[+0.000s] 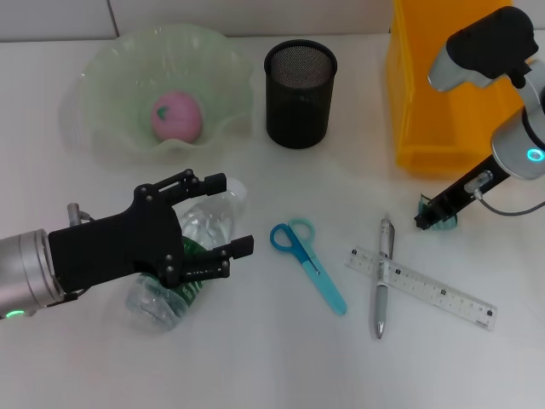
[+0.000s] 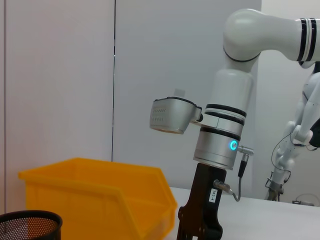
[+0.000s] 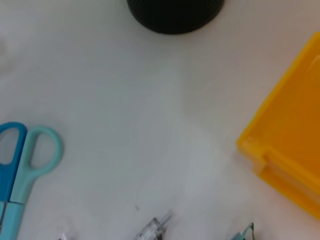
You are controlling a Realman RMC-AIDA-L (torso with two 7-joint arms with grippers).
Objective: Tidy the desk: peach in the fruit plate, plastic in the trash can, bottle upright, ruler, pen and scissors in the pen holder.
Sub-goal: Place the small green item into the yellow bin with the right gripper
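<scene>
My biggest worry is the bottle (image 1: pixel 183 256). It lies on its side on the desk (image 1: pixel 255 358), and it is clear, crinkly plastic, so I think it could squash or roll away if my left claw (image 1: pixel 223 223) closes on it in the wrong spot. The left claw hangs just over the bottle with its two black fingers (image 1: pixel 234 249) spread wide apart. It holds nothing, and I cannot tell if it touches the bottle. My other worry is the small bit of clear greenish plastic (image 1: pixel 439 216) by the yellow trash can (image 1: pixel 434 128). My right claw (image 1: pixel 430 215) is down at it, right beside the bin, but I cannot tell if the claw is pinching it or only near it. If the grip is weak, I think the scrap could fall on the desk and not in the bin. The arm could also bump the bin wall, since they are so close. The peach (image 1: pixel 177 117) already sits in the pale green fruit plate (image 1: pixel 102 85). The black mesh pen holder (image 1: pixel 300 94) stands between the plate and the bin. The blue scissors (image 1: pixel 308 262) lie on the desk, apart from the pen (image 1: pixel 383 277) and the ruler (image 1: pixel 421 286). The pen lies across the ruler, so picking up one may drag the other.
</scene>
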